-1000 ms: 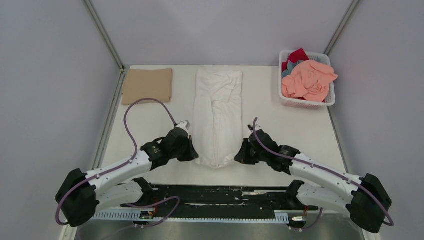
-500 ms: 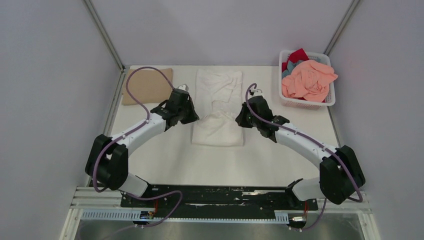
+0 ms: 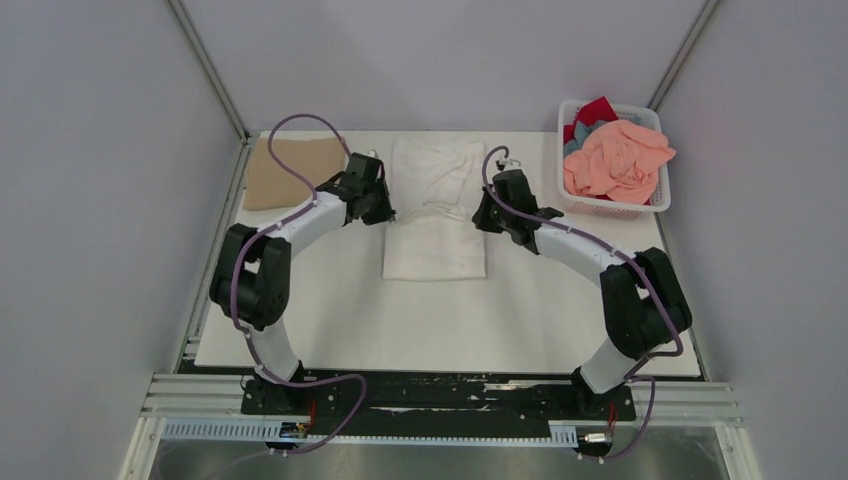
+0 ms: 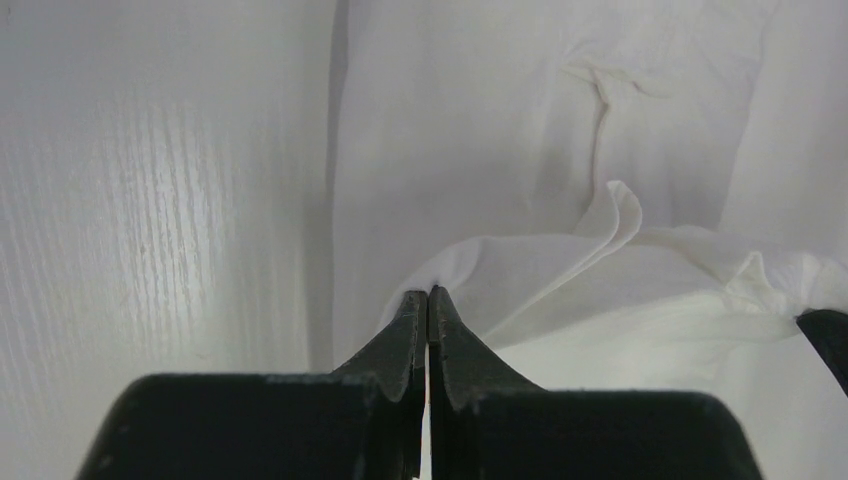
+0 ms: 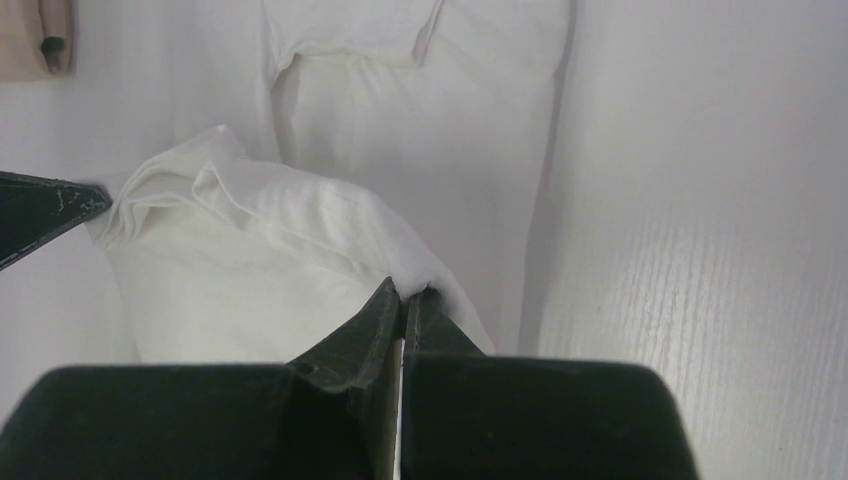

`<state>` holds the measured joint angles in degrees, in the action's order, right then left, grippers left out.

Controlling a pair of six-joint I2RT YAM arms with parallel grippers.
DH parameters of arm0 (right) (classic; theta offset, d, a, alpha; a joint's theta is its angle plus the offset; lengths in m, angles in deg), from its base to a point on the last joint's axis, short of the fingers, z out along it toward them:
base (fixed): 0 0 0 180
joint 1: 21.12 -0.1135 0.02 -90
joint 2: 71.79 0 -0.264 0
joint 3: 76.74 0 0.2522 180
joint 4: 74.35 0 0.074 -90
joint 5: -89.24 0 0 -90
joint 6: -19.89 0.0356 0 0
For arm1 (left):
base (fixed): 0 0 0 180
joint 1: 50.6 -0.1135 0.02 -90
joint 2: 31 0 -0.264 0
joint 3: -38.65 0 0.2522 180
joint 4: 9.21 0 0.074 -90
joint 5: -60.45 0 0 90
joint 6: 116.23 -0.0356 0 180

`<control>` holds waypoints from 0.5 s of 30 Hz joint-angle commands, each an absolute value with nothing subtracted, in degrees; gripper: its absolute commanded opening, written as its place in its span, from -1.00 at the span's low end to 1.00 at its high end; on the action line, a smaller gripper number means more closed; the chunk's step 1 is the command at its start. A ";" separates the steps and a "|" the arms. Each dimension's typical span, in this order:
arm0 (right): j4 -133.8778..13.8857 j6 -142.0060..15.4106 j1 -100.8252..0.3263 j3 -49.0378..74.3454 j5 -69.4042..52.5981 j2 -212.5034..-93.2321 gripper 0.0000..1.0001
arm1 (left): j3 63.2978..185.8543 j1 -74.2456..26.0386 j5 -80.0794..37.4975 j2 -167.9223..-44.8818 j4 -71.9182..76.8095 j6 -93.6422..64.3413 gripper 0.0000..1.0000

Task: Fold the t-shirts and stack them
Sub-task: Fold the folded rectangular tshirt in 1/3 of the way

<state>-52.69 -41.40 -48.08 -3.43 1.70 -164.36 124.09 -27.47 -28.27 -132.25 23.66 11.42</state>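
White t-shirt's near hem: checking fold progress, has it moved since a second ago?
Yes. The left gripper and right gripper carried the hem of the white t-shirt away from the arm bases, level with the basket.

The left arm [image 3: 305, 218] and right arm [image 3: 575, 245] have white links, black joints, purple cables [image 3: 290, 120] and black tapered jaws.

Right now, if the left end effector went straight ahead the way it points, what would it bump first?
The left end effector is shut on a folded edge of the white t-shirt, so it would probably push into more of that shirt lying flat ahead, though depth is unclear.
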 commanded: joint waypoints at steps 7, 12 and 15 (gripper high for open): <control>-57.08 -42.95 -45.65 3.88 -2.04 -173.52 -1.00 | 131.37 -29.50 -25.57 -140.51 24.89 9.35 -1.00; -57.08 -42.40 -45.44 5.30 -0.85 -175.56 -0.95 | 133.62 -29.86 -24.31 -142.94 25.50 9.67 -0.69; -56.59 -42.50 -45.23 6.74 1.65 -176.47 -0.56 | 134.54 -29.96 -24.60 -143.11 25.88 9.57 -0.22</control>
